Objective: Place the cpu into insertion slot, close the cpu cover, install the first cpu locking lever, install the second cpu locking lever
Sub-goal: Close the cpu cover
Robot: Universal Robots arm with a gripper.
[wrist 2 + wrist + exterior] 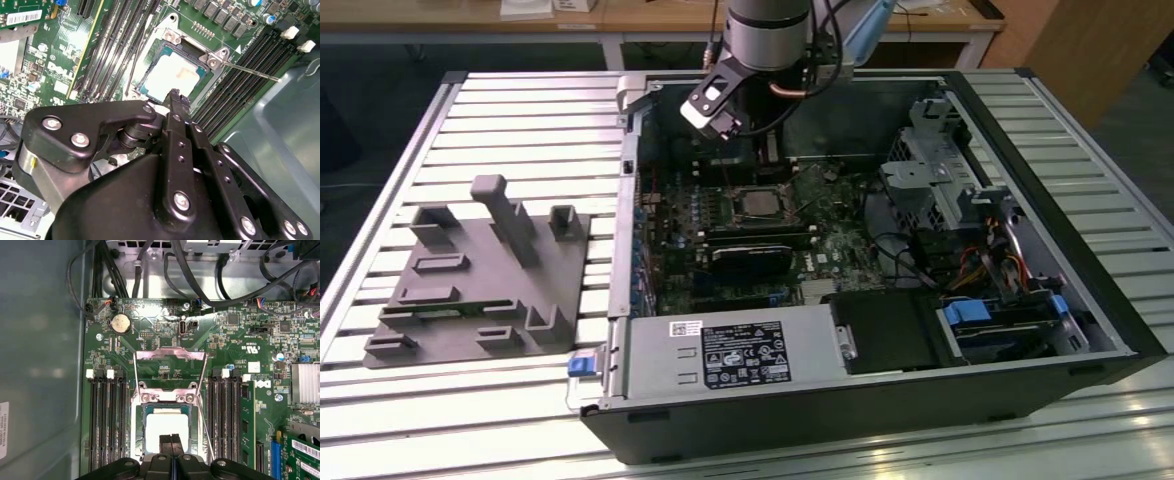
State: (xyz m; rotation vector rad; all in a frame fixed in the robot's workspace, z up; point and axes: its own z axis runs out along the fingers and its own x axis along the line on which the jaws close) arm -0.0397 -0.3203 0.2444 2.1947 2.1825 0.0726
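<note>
A slatted metal table point(507, 110) carries an open computer case point(1067, 300) on the side towards the exterior view's right. A grey fixture plate point(467, 290) lies near the table's edge on the exterior view's left.

Inside the case, the green motherboard point(235, 335) lies flat, with the insertion slot point(137, 432) between its banks of black memory slots point(105, 425). The cpu point(165, 424) sits in the slot, its pale metal top uncovered and a green border showing around it in both wrist views.

The cpu cover point(170, 355) is not down over the chip. In the first wrist view its thin silvery frame stands back from the socket, on the side of the round coin cell point(120, 323). A thin lever rod point(250, 70) juts out from one socket corner, unlatched.

The gripper point(171, 439) hangs over the cpu's near edge, its two black fingers point(176, 131) pressed together with nothing between them. In the exterior view the arm reaches down over the case's far end.
</note>
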